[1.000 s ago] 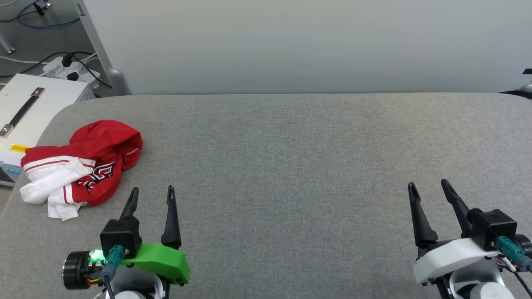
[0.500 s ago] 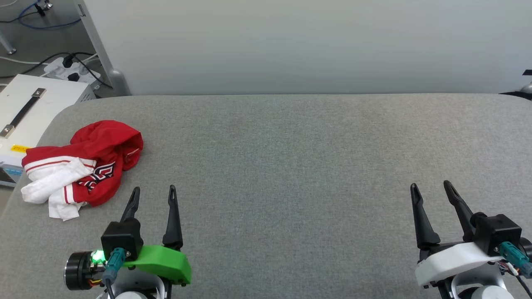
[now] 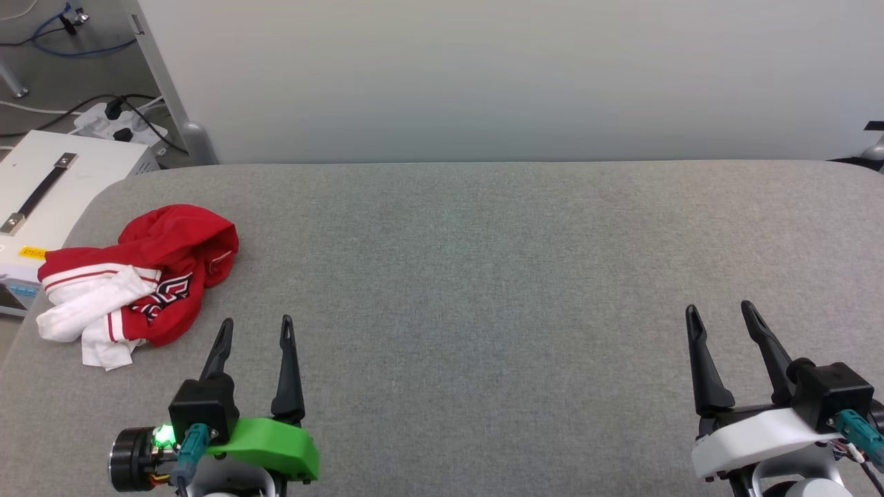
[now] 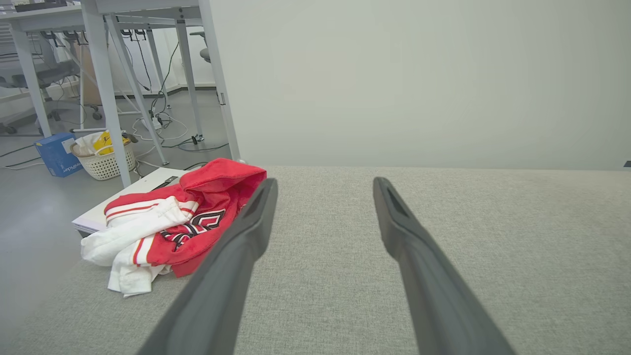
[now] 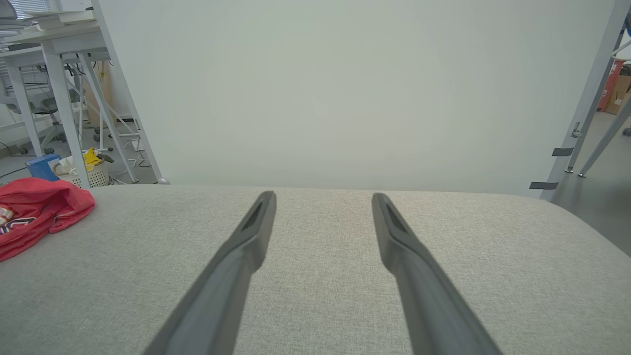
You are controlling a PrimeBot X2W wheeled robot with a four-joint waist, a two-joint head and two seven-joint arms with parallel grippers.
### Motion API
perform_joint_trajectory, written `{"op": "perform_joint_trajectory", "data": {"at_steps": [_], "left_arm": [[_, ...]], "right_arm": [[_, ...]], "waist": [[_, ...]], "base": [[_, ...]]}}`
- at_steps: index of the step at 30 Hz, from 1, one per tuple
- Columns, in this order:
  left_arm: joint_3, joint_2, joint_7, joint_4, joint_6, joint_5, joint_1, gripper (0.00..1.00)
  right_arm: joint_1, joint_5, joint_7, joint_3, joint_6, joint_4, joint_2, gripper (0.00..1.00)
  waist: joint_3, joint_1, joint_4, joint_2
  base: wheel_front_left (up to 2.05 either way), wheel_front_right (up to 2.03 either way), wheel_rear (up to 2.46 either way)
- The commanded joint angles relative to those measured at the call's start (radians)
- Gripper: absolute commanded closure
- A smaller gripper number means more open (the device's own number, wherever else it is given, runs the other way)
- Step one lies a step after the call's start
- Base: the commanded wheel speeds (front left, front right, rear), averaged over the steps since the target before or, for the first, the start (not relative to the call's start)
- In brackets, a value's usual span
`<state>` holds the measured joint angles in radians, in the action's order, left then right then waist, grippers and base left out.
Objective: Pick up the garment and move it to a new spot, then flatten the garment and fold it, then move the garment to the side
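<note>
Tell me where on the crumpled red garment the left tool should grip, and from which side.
Likely the raised red fold at the right end of the garment: it stands off the table, easy to straddle. Come from the near right, where the open left tool sits; the white sleeves lie flatter.

The right claw gapes empty over the grey tabletop; garment bunched at left edge.

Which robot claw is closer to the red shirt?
The left gripper, the green one: it is right beside the crumpled garment. The right gripper, the white one, is far across the grey table.
</note>
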<state>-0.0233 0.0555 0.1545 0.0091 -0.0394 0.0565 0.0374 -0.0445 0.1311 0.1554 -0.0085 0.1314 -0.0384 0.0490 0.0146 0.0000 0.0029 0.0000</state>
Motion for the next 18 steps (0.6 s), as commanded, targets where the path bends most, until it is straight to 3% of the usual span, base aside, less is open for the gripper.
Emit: {"op": "perform_joint_trajectory", "data": {"at_steps": [1, 18], "left_arm": [[0.0, -0.003, 0.01, 0.001, -0.001, 0.014, 0.009, 0.0], [-0.009, -0.004, 0.045, 0.019, 0.003, 0.029, 0.021, 0.0]], "right_arm": [[-0.015, 0.009, 0.01, -0.002, 0.0, -0.007, 0.001, 0.0], [-0.024, 0.014, 0.045, -0.009, -0.001, -0.001, 0.001, 0.0]], "waist": [[0.0, 0.0, 0.0, 0.0], [-0.003, 0.0, 0.003, 0.0]], "base": [[0.0, 0.0, 0.0], [0.0, 0.0, 0.0]]}}
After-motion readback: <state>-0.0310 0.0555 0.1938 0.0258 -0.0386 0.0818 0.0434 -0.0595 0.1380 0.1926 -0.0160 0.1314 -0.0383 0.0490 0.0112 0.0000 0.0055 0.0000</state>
